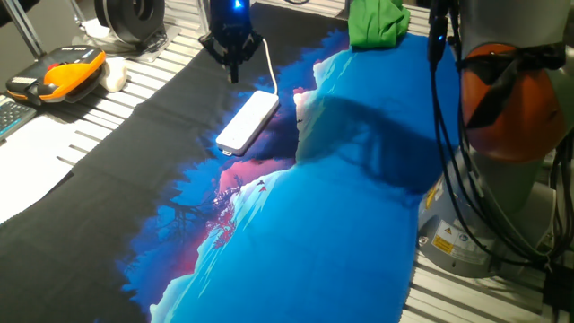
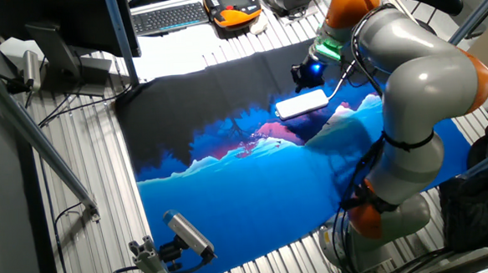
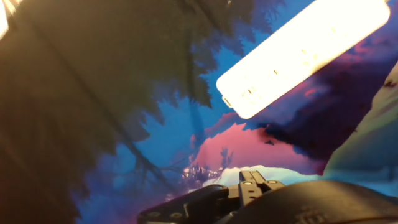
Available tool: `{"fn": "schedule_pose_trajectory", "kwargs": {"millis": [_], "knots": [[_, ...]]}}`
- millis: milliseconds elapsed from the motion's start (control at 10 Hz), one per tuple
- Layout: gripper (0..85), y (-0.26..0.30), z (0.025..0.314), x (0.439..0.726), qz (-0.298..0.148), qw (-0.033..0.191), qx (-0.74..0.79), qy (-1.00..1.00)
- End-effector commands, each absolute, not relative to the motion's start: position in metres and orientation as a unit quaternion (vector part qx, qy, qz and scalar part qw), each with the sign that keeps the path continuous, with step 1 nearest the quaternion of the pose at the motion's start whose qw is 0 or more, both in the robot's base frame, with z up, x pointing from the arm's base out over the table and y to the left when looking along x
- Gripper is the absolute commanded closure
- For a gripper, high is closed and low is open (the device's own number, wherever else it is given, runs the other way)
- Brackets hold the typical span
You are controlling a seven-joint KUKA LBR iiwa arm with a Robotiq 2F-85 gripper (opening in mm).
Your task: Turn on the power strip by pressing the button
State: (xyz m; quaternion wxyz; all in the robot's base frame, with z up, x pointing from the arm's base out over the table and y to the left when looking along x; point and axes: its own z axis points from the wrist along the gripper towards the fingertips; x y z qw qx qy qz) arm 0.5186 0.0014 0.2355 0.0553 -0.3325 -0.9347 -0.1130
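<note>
hand view shows the power strip (image 3: 305, 56) lying flat on the printed cloth (image 3: 155, 124), up and to the right of the gripper. one fixed view puts the gripper (image 1: 235, 65) above the cloth just beyond the strip's cable end, apart from the strip, white cable (image 1: 270, 63) beside it. finger state: shut.

power strip (image 1: 248, 122): white plastic, smooth, slight gloss | table cover (image 1: 341, 215): printed cloth, matt, soft folds | table (image 2: 90, 236): slatted metal, dull grey | arm shells (image 2: 412, 69): grey + orange plastic, glossy | gripper (image 1: 231, 45): black, matt
</note>
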Motion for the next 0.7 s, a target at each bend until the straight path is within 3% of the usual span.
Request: {"fn": "schedule_pose_trajectory", "kwargs": {"millis": [0, 200, 300, 400, 500, 600], "knots": [[68.0, 0.002, 0.232, 0.523, -0.072, 0.030, -0.438, -0.895], [68.0, 0.003, 0.222, 0.537, -0.059, 0.023, -0.453, -0.889], [51.0, 0.005, 0.213, 0.545, -0.041, 0.014, -0.465, -0.884], [51.0, 0.009, 0.203, 0.554, -0.033, 0.011, -0.481, -0.876], [34.0, 0.016, 0.190, 0.565, -0.021, 0.007, -0.501, -0.865], [34.0, 0.019, 0.181, 0.569, -0.020, 0.007, -0.507, -0.862]]}}
